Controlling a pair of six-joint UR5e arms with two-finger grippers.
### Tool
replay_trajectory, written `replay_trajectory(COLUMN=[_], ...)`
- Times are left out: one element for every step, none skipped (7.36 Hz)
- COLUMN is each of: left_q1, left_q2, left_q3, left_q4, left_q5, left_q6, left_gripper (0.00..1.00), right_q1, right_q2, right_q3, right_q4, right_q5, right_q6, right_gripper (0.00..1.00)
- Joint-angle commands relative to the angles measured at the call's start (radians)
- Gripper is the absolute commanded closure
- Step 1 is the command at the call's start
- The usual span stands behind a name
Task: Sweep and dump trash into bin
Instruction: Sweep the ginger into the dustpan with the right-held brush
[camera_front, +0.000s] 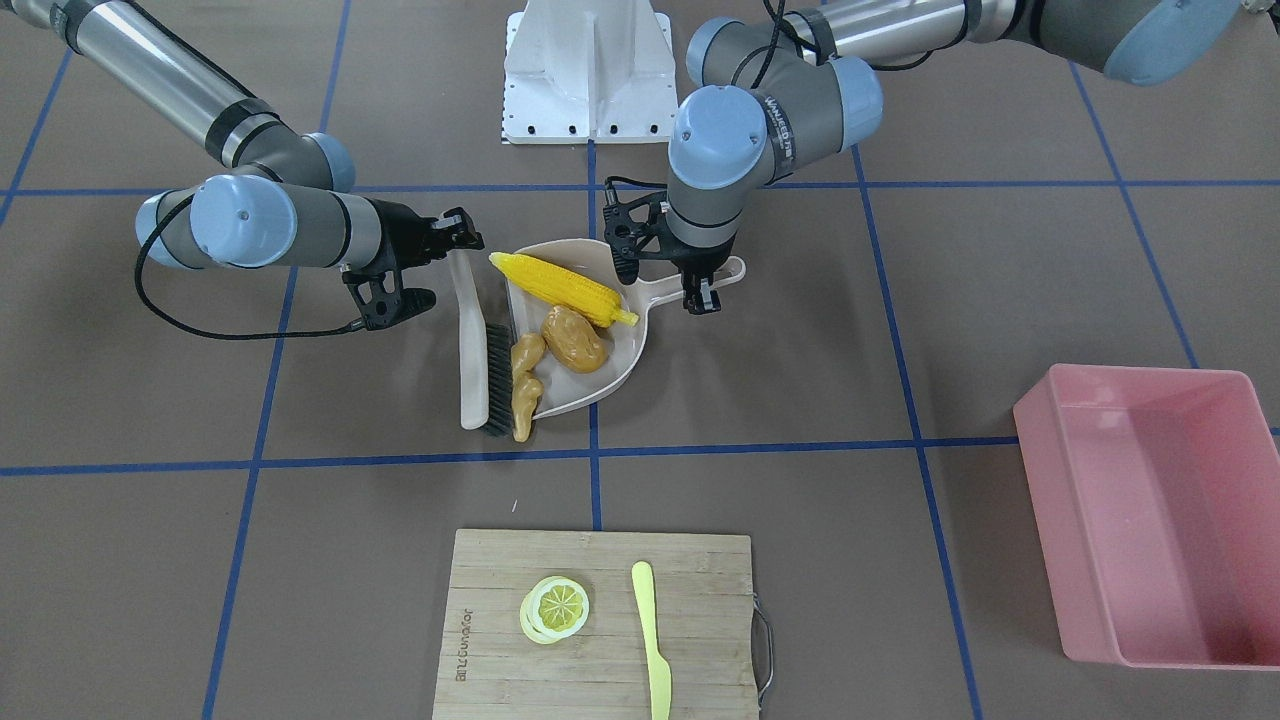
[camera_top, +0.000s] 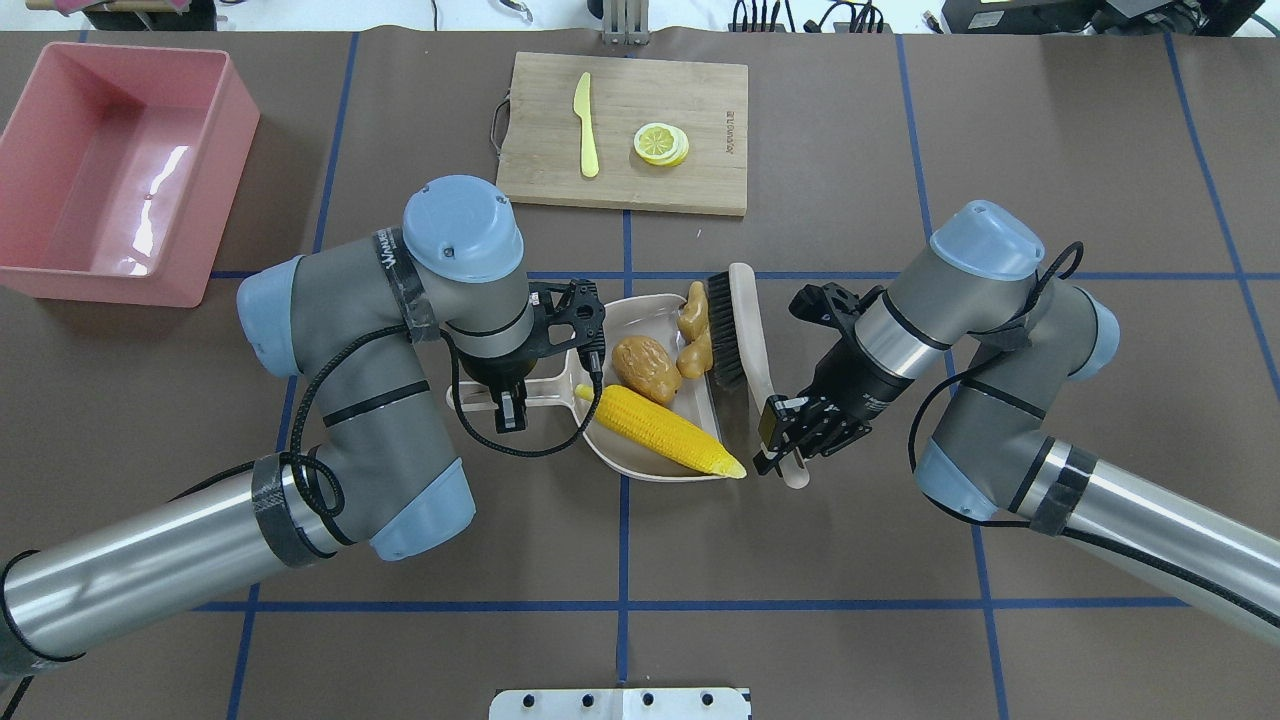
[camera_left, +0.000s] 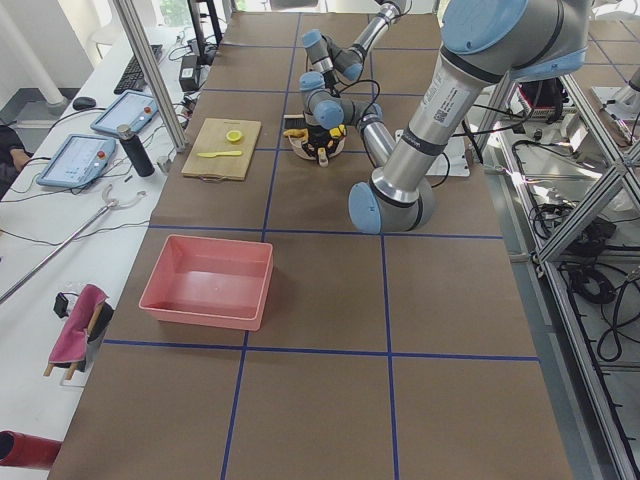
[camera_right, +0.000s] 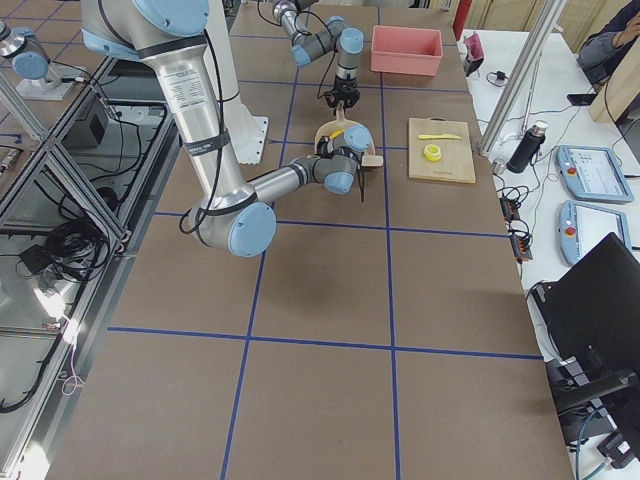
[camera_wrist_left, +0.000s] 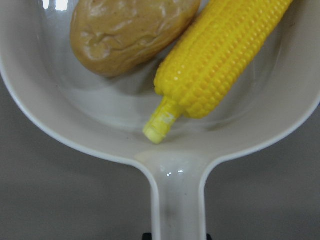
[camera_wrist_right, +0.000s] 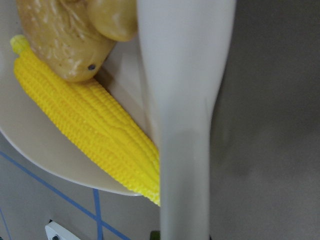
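Note:
The beige dustpan (camera_front: 622, 378) lies at mid-table. The yellow corn cob (camera_front: 565, 288) and the brown potato (camera_front: 573, 338) lie in it. The tan ginger root (camera_front: 525, 385) lies at its open lip, against the bristles of the brush (camera_front: 472, 350). My left gripper (camera_front: 702, 298) is shut on the dustpan's handle (camera_wrist_left: 180, 205). My right gripper (camera_top: 785, 450) is shut on the brush's white handle (camera_wrist_right: 185, 100). The pink bin (camera_top: 110, 180) stands empty, far off on my left.
A wooden cutting board (camera_top: 540, 150) with a lemon slice (camera_top: 660, 143) and a pale yellow knife (camera_top: 586, 125) lies beyond the dustpan. The robot's white base (camera_front: 590, 70) is on the near side. Bare brown table lies between the dustpan and the bin.

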Motion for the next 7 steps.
replay_trajectory(left_q1=[0.000,0.000,0.000,0.000,0.000,0.000,0.000], left_q2=[0.000,0.000,0.002,0.002,0.002,0.002,0.003], left_q3=[0.000,0.000,0.000,0.000,-0.001,-0.002,-0.002], left_q4=[-0.002,-0.002,-0.002,-0.002,-0.002,-0.002,-0.003], left_q5=[0.000,0.000,0.000,0.000,0.000,0.000,-0.001], left_q6=[0.000,0.000,0.000,0.000,0.000,0.000,0.000], left_gripper=[1.00,1.00,1.00,1.00,1.00,1.00,1.00], right_q1=[-0.028,-0.045,-0.063,-0.074,-0.074,-0.077,-0.076], right_q2=[0.012,0.021,0.029,0.029,0.036,0.049,0.049], right_q3=[0.014,0.019,0.019,0.021,0.022,0.024,0.027], right_q4=[-0.002,-0.003,-0.003,-0.003,-0.003,-0.003,-0.003], right_q5=[-0.030,-0.052,-0.073,-0.084,-0.084,-0.084,-0.084], right_q6=[0.043,0.063,0.072,0.077,0.090,0.116,0.118], right_gripper=[1.00,1.00,1.00,1.00,1.00,1.00,1.00])
